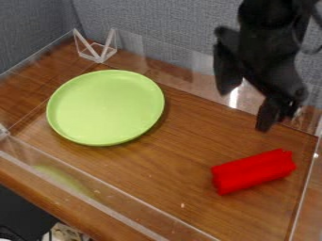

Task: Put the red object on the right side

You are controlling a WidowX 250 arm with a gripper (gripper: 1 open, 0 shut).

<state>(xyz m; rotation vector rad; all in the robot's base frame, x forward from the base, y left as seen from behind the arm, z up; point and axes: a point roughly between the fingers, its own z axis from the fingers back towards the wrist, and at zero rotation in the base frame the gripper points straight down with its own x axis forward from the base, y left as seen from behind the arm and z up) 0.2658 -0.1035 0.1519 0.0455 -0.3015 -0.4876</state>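
- While the gripper (249, 105) hangs above the right part of the table with its two dark fingers spread apart and nothing between them, the red object (253, 170) lies flat on the wood below it, clear of both fingers.
- Near the front right corner of the enclosure, the red object is an elongated block with rounded edges and a plain, bright, slightly glossy surface; its long axis runs at a slant, the right end a little farther back than the left.
- On the left half sits the green plate (105, 105), round, shallow and smooth, a uniform lime colour with a slightly raised rim; nothing rests in it.
- Plate and block are well apart, with bare wood between them.
- Under everything is the wooden table (164, 155), a warm brown board with visible grain and a soft sheen.
- Around the table stand clear plastic walls (75, 193), thin and transparent, catching pale reflections along the front edge.
- At the back left corner stands a small clear wire-like stand (96, 43) of angled, see-through pieces.
- Behind the enclosure is a grey fabric-like backdrop (151, 19).
- Black and blurred, the arm's casing looks matte and bulky.
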